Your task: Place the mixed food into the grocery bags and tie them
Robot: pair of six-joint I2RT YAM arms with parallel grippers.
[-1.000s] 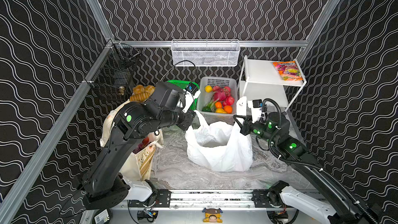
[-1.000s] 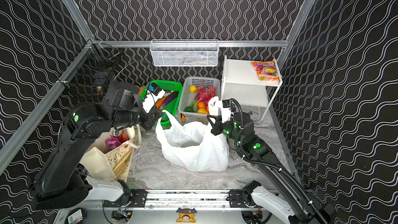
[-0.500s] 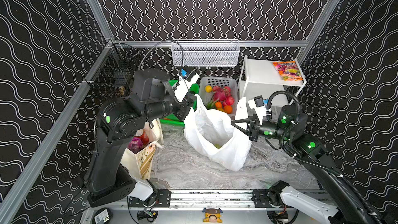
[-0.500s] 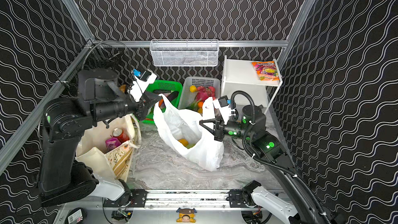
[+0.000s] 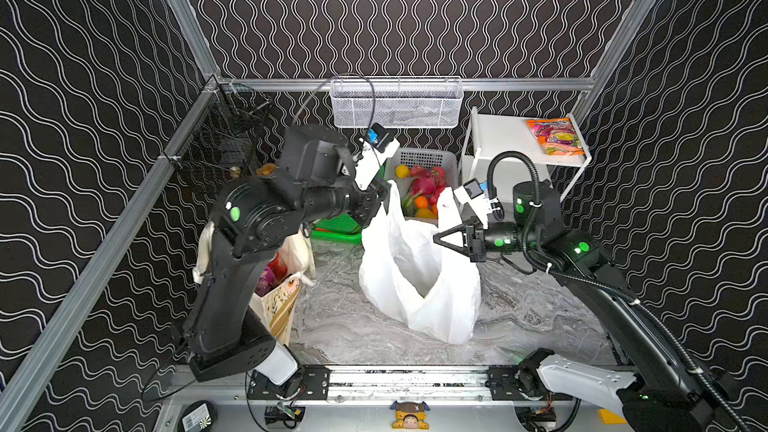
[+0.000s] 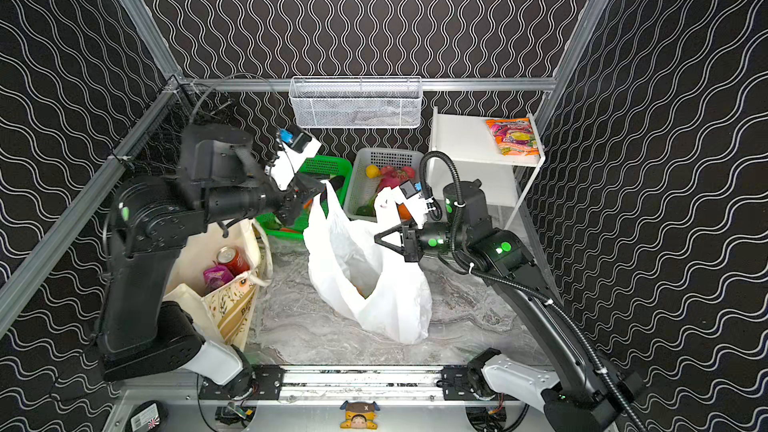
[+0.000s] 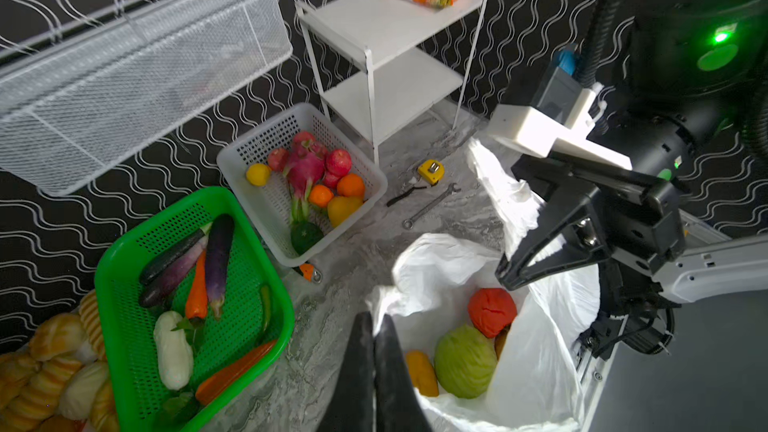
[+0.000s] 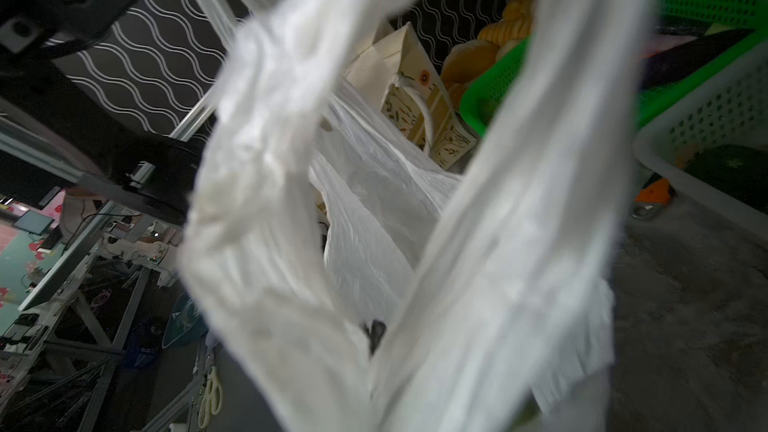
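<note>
the left gripper [image 5: 385, 192] pinches one loop handle of the white plastic carrier bag [image 5: 415, 284] with fingers pressed together, the right gripper [image 5: 437, 238] likewise the opposite handle, and with the cabbage [image 7: 463, 361] weighing inside, an uneven pull could tear or slip the thin film.

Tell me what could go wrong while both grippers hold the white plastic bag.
The thin white plastic bag is pinched only at its edges by the left gripper and right gripper; it may slip or tear. Its mouth gapes, so the cabbage and red vegetable might spill if it tips.
</note>
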